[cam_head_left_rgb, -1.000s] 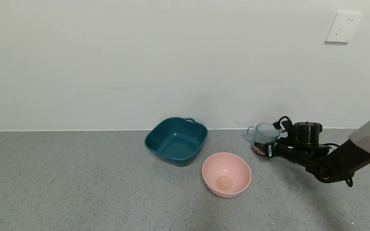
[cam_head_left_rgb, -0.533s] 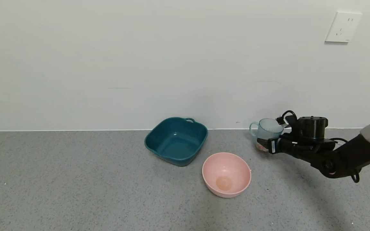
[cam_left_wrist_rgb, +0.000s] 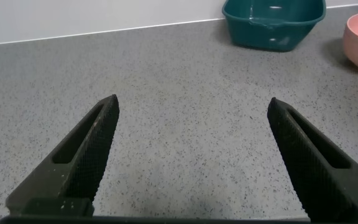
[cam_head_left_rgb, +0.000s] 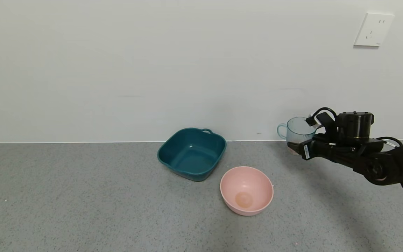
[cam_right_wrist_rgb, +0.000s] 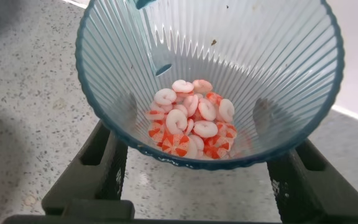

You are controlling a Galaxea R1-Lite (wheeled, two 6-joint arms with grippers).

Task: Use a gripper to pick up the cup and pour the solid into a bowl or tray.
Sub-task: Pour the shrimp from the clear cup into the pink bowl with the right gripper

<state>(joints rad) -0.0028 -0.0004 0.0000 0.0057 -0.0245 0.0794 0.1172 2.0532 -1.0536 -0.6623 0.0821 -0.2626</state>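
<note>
Your right pincer (cam_head_left_rgb: 301, 148) grips the cup (cam_head_left_rgb: 296, 130) upright above the table (cam_head_left_rgb: 82, 196), probably so the solid (cam_right_wrist_rgb: 191, 124) stays in; left pincer (cam_left_wrist_rgb: 191, 162) idles released.

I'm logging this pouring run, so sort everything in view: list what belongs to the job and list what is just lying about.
Belongs to the job:
right gripper, shut on the cup
cup, lifted off the counter
solid, pink and white pieces in the cup's bottom
pink bowl, empty

Just there:
teal tub, empty
wall socket
left gripper, open, holding nothing
</note>
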